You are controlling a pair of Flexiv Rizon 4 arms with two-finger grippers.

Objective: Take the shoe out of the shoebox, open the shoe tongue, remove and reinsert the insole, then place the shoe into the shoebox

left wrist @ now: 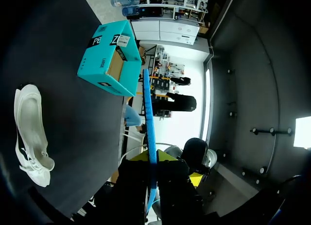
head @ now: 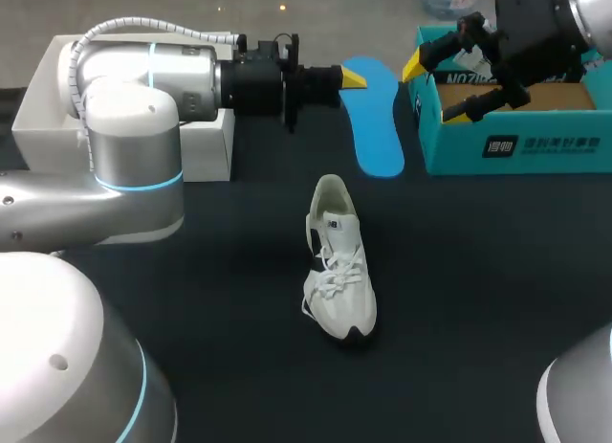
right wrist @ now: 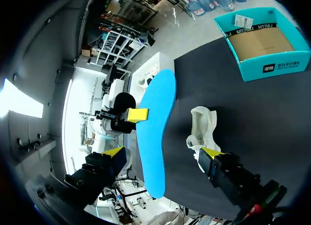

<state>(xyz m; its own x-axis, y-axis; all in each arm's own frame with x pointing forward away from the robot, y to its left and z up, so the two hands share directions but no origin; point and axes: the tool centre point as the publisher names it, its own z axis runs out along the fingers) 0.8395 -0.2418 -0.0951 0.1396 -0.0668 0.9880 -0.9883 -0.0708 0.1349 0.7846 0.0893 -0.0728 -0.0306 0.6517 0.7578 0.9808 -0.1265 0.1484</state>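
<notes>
A blue insole (head: 376, 118) hangs above the table's far middle, my left gripper (head: 350, 77) shut on its edge. In the left wrist view the insole (left wrist: 150, 132) shows edge-on, running out from between the fingers of that gripper (left wrist: 154, 161). My right gripper (head: 435, 91) stands open over the teal shoebox's (head: 516, 137) left end, beside the insole and apart from it. From the right wrist, the insole (right wrist: 155, 137) lies ahead of the right gripper (right wrist: 162, 154). The white shoe (head: 337, 266) rests on the black table, toe toward me. It is also in both wrist views, the shoe (left wrist: 30, 132) beside the shoebox (left wrist: 108, 60) and the shoe (right wrist: 201, 125) below the empty shoebox (right wrist: 265, 45).
A white box (head: 38, 108) stands at the far left behind my left arm. The shoebox sits at the far right edge of the table. Black tabletop (head: 478, 299) spreads around the shoe.
</notes>
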